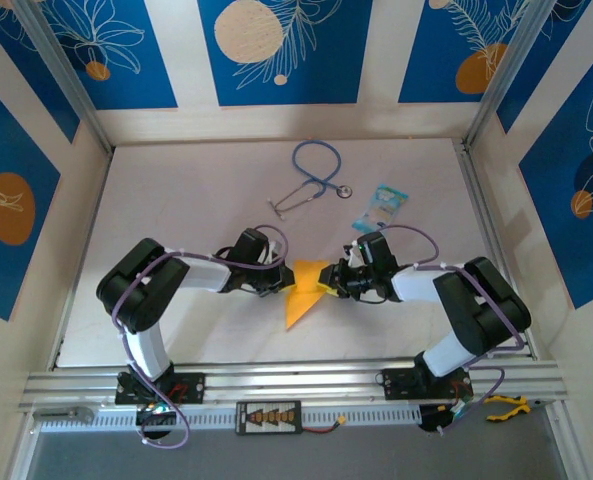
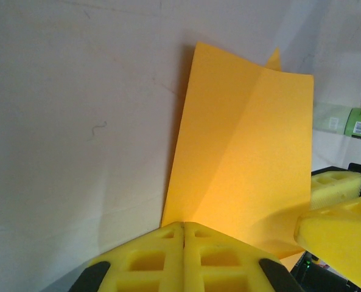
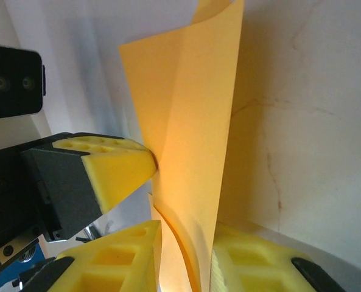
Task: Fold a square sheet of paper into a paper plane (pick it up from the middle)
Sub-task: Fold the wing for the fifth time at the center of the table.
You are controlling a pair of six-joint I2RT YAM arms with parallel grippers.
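Paper, orange-yellow and partly folded, hangs just above the middle of the white table, lifted between the two arms with one pointed end sloping down toward the near edge. From the left wrist it rises as a tall panel with a slanting crease across it and a small corner peeking out behind the top edge. The left gripper is clamped on its left side; its yellow fingers are pressed together with the paper coming straight out from between them. The right gripper meets it from the other side, and its fingers stand apart, the curled edge of the paper passing loosely through the gap. Farther back on the table lie a blue stethoscope and, to its right, a light-blue printed packet, both well apart from the paper.
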